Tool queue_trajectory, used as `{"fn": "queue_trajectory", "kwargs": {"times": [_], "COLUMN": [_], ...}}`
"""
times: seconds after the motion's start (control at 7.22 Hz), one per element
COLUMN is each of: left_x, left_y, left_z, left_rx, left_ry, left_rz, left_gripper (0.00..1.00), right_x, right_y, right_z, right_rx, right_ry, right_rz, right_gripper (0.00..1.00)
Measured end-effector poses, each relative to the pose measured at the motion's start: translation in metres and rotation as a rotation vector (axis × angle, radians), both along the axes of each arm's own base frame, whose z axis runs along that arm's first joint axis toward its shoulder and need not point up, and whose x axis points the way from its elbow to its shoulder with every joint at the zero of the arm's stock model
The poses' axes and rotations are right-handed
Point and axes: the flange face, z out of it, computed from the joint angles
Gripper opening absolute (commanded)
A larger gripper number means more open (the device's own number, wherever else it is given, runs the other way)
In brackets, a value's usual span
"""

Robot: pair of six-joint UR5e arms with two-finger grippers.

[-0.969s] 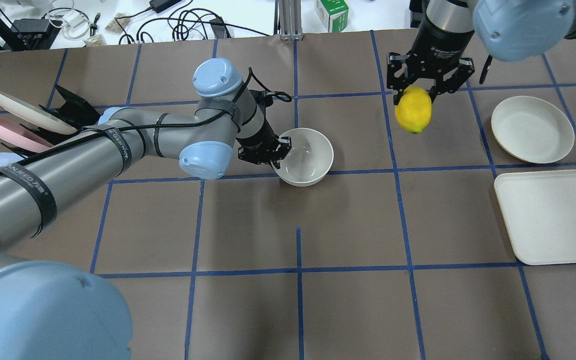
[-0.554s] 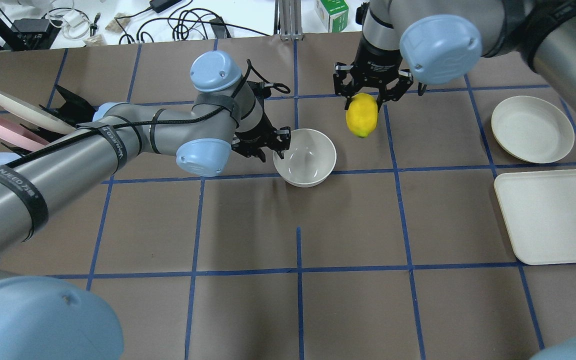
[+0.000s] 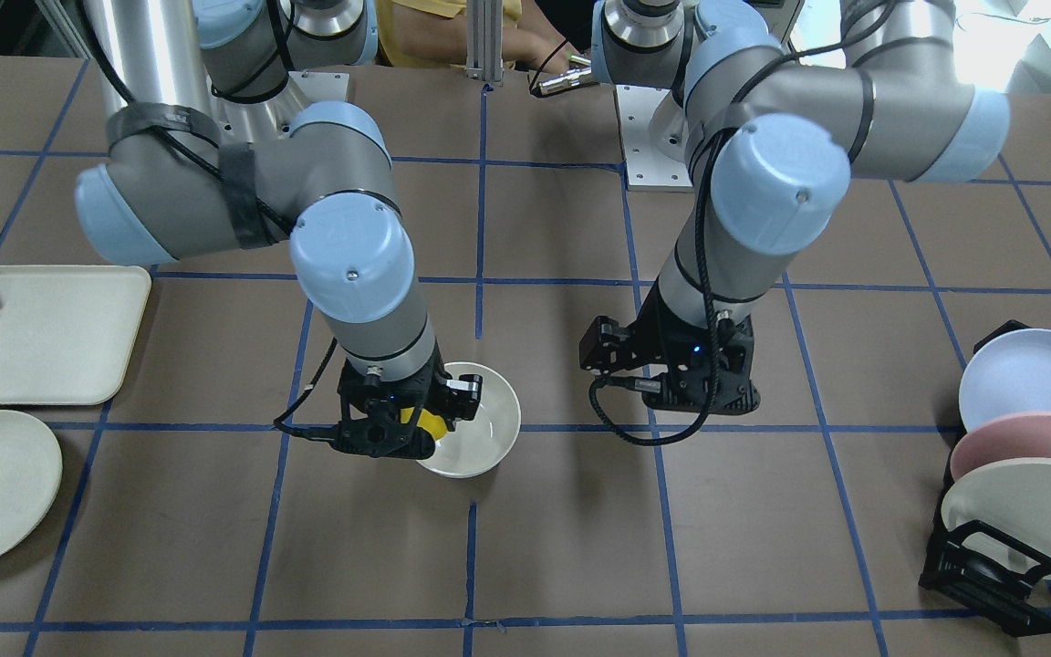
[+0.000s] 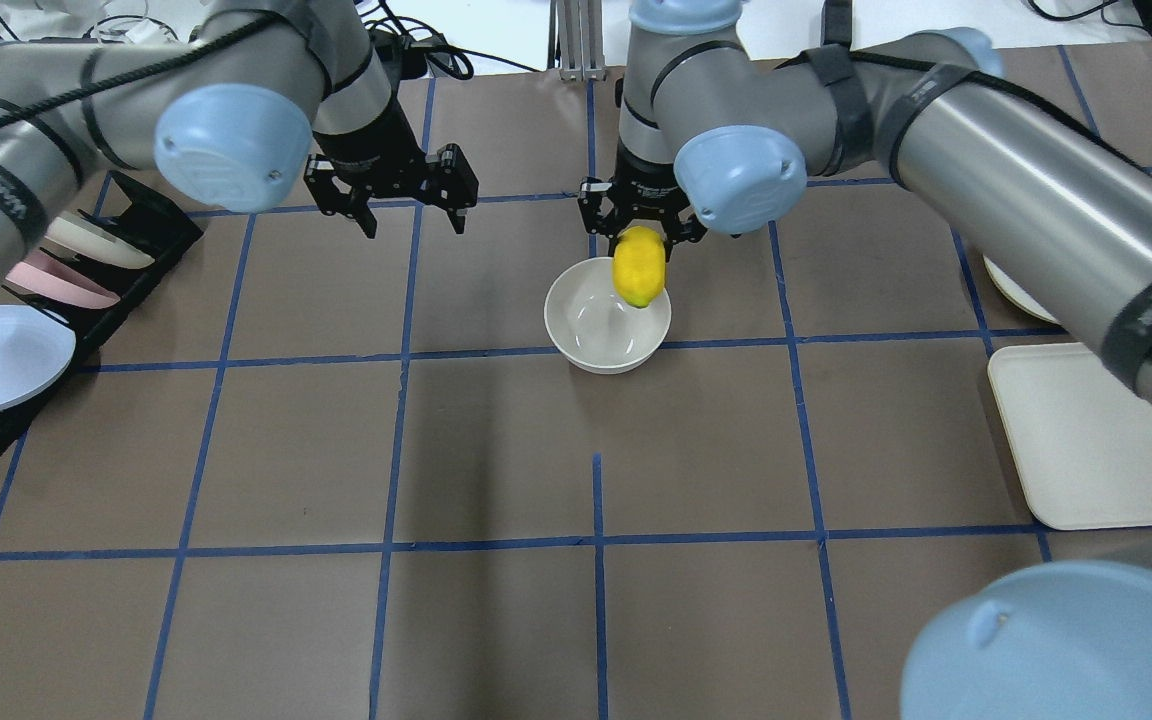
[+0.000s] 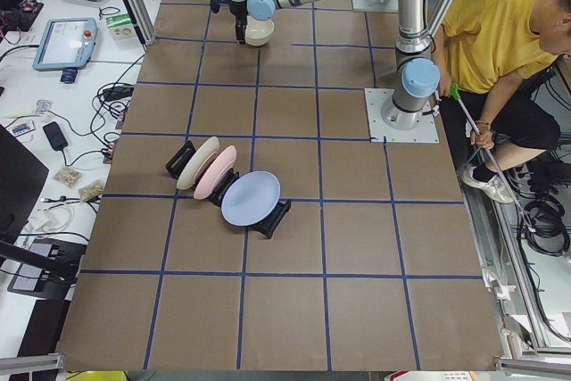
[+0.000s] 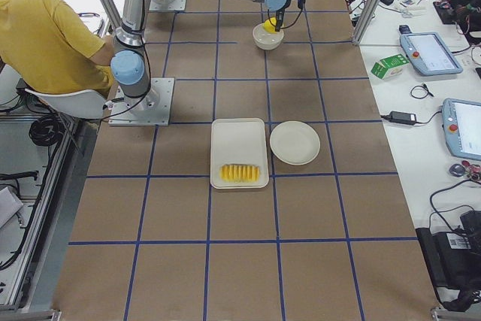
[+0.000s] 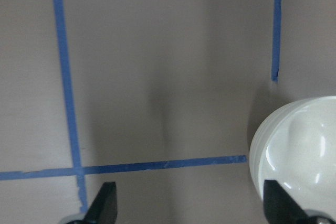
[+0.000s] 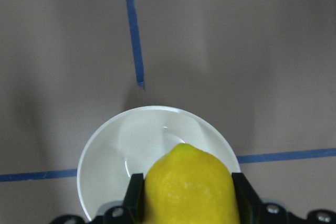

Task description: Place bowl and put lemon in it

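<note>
Brown table top (image 4: pixel 496 450), gridded in blue tape (image 4: pixel 599 600). White benches (image 6: pixel 421 155) stand at both ends and carry cables. I note a white chair (image 6: pixel 64 101) on a grey floor (image 6: pixel 30 163), possibly concrete. Lighting is even, with soft shadows.

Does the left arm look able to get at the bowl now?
Probably yes: the left pincer is open and empty, with bare table between it and the bowl. Only the side under the right pincer, shut on the lemon, is blocked.

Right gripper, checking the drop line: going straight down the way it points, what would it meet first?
The bowl: in the wrist view its inside lies right under the held lemon, which would likely touch it before the right gripper does.
</note>
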Motion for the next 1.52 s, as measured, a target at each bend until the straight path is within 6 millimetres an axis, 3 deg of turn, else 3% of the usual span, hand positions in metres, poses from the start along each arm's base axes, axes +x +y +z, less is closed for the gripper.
{"fn": "queue_trajectory", "kwargs": {"times": [0.14,0.28,0.42,0.55,0.83,0.97,1.25,1.52], "left_x": [0.007,0.015,0.020,0.027,0.048,0.053,0.056,0.058], "left_y": [0.016,0.031,0.042,0.047,0.049,0.049,0.051,0.054], "left_z": [0.034,0.057,0.071,0.079,0.089,0.090,0.093,0.096], "left_rx": [-0.010,-0.012,-0.016,-0.025,-0.012,-0.006,-0.007,-0.008], "left_ry": [-0.019,-0.034,-0.036,-0.035,-0.041,-0.041,-0.044,-0.056], "left_rz": [-0.029,-0.077,-0.107,-0.112,-0.084,-0.077,-0.077,-0.079], "left_gripper": [1.00,1.00,1.00,1.00,1.00,1.00,1.00,1.00], "right_x": [0.012,0.019,0.024,0.027,0.030,0.030,0.030,0.021], "right_y": [0.001,0.002,0.003,0.002,0.001,-0.001,-0.006,-0.001], "right_z": [-0.016,-0.029,-0.043,-0.058,-0.079,-0.086,-0.078,-0.038], "right_rx": [0.008,0.022,0.041,0.058,0.080,0.083,0.044,0.013], "right_ry": [0.001,0.005,0.011,0.017,0.023,0.025,0.023,0.022], "right_rz": [0.009,0.015,0.022,0.026,0.029,0.034,0.043,0.033], "right_gripper": [0.00,0.00,0.06,0.25,0.80,0.96,1.00,1.00]}}
